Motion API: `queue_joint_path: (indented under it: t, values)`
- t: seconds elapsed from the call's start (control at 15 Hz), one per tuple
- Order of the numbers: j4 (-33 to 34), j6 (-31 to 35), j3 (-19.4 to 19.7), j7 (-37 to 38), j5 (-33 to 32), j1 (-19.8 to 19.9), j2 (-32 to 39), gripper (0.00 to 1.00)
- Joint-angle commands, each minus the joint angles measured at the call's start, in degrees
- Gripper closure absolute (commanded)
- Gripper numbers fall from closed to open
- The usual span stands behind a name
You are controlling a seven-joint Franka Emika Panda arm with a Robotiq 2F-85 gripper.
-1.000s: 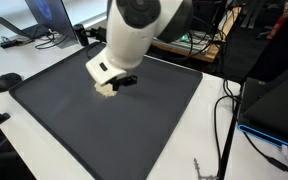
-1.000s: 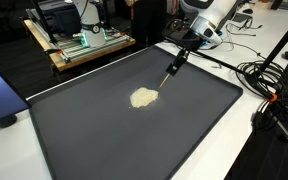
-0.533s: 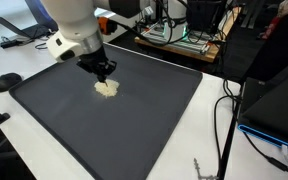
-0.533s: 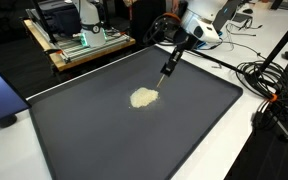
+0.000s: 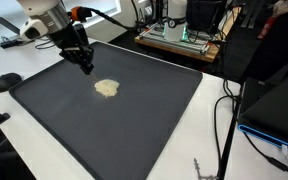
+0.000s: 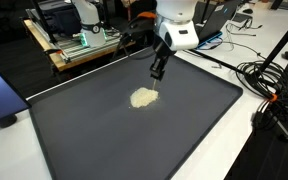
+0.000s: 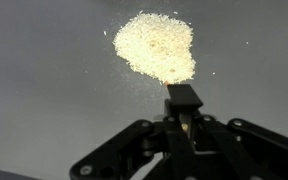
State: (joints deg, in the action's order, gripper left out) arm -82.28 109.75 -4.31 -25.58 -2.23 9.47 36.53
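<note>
hand (image 7: pixel 183 112): jaws together on a thin tool, held above the mat | pale grain pile (image 7: pixel 156 46): loose on dark mat (image 6: pixel 104 130), just ahead of the tip | step: judged hovering before contact | next: tip must be lowered gently to the pile's edge

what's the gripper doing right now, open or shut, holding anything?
Gripper: shut on a thin tan tool, tip down, raised above the pale pile of grains on the dark mat, not touching it.
</note>
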Motion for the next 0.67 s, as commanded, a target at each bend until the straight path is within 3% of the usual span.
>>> queue_joint_path:
  t: [0.0,0.6]
  values:
    - [1.02,0.04,-0.61,-6.01,7.1,4.58,0.69,0.97]
    - [0.48,2.69,-1.29,-19.89,25.53,15.57,4.68,0.97]
